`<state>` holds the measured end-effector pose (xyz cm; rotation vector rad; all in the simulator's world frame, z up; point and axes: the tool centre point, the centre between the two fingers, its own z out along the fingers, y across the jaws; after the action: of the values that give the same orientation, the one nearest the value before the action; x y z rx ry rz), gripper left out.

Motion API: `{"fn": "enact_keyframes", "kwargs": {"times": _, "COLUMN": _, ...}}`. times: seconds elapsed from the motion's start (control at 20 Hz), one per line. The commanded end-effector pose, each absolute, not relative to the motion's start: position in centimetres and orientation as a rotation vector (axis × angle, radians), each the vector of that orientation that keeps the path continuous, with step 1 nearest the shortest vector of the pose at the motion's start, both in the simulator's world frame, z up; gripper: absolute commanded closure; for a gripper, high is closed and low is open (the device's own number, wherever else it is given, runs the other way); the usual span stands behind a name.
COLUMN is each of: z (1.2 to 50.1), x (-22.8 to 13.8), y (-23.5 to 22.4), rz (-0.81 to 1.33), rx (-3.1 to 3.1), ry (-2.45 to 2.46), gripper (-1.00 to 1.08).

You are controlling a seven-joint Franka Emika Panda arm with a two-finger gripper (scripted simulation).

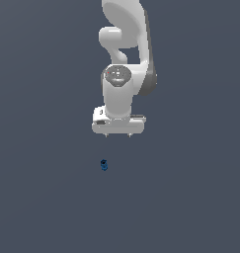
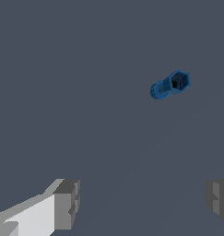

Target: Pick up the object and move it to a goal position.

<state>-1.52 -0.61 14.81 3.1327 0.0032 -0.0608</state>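
The object (image 1: 103,165) is a tiny blue blocky item with a darker top, standing on the grey floor. My white gripper (image 1: 118,134) hangs above it and a little toward the exterior view's right, well apart from it. Only two short fingertips show under the hand there. In the wrist view the object (image 2: 170,85) lies away from the gap between the grey fingers (image 2: 67,203). The gripper (image 2: 143,200) is open wide, and nothing is between its fingers.
A plain dark grey surface (image 1: 42,197) fills both views. The white arm (image 1: 126,54) rises behind the gripper to the frame's top edge. No other objects or markers show.
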Motion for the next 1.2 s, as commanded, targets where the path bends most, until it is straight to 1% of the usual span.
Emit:
{"fn": "enact_keyframes", "kwargs": {"times": 0.0, "z": 14.8, "x": -1.5, "y": -0.6, "rz": -0.061, "rx": 3.133, "ry": 0.003, "gripper": -0.92}}
{"fn": "enact_keyframes", "kwargs": {"times": 0.45, "z": 17.1, "x": -0.5, "y": 0.8, "rz": -0.015, "rx": 3.131, "ry": 0.064, "gripper": -0.92}}
{"fn": "enact_keyframes", "kwargs": {"times": 0.8, "z": 16.7, "x": -0.1, "y": 0.4, "rz": -0.016, "rx": 3.133, "ry": 0.020, "gripper": -0.92}}
{"fn": "enact_keyframes", "kwargs": {"times": 1.15, "z": 15.5, "x": 1.6, "y": -0.9, "rz": -0.014, "rx": 3.134, "ry": -0.160, "gripper": -0.92}}
